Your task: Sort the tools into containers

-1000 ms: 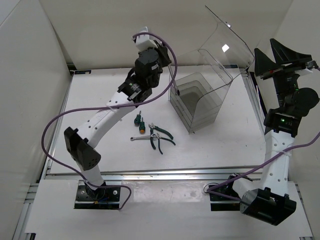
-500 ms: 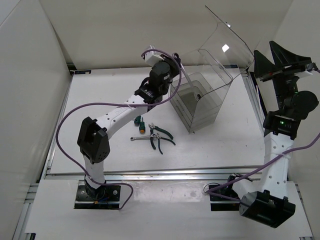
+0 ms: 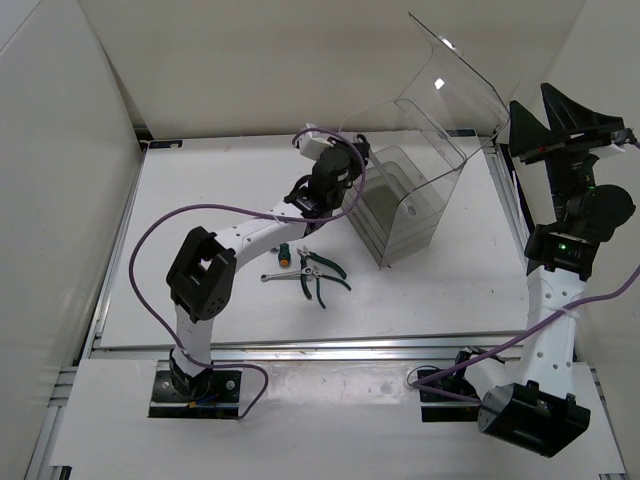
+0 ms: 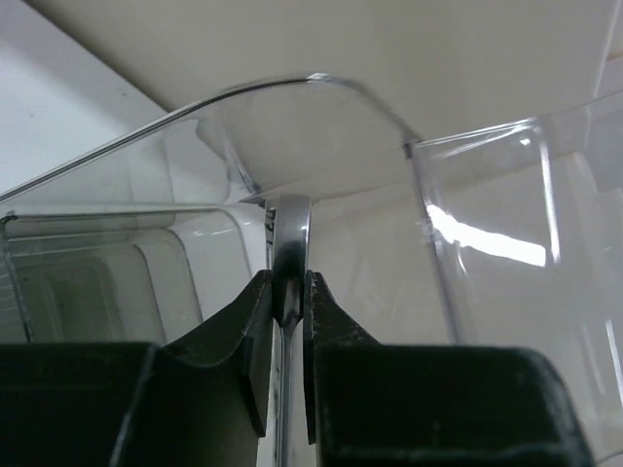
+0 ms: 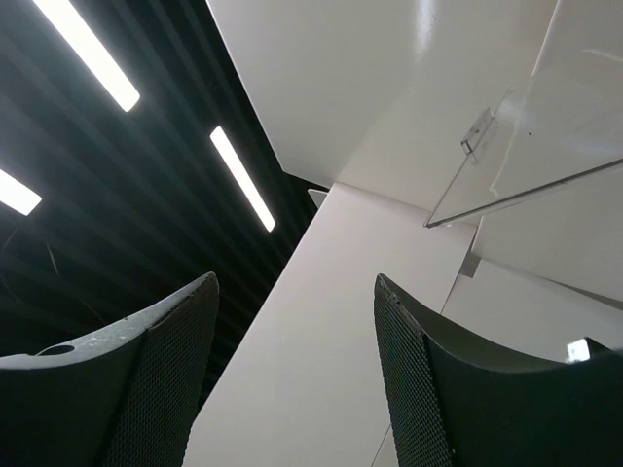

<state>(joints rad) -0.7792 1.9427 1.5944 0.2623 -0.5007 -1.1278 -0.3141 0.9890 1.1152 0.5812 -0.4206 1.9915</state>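
Note:
My left gripper (image 3: 352, 183) is at the left rim of the tall clear bin (image 3: 415, 200), shut on a silver spoon (image 4: 290, 232). In the left wrist view the spoon stands upright between the fingers (image 4: 255, 321), and its handle end rises in front of the bin's clear wall (image 4: 487, 253). On the table lie a silver wrench (image 3: 276, 276), dark-green-handled pliers (image 3: 322, 273) and an orange-handled screwdriver (image 3: 285, 256). My right gripper (image 3: 552, 115) is raised at the far right, open and pointing upward, with nothing between its fingers (image 5: 165, 341).
The bin's rounded clear lid (image 3: 455, 70) stands open, tilted up and back. White walls close in the table on the left, back and right. My left arm (image 3: 250, 232) stretches across the table just behind the loose tools.
My left arm has moved down with the spoon, a little right and toward my base, by the bin's left rim. The right arm has stayed still.

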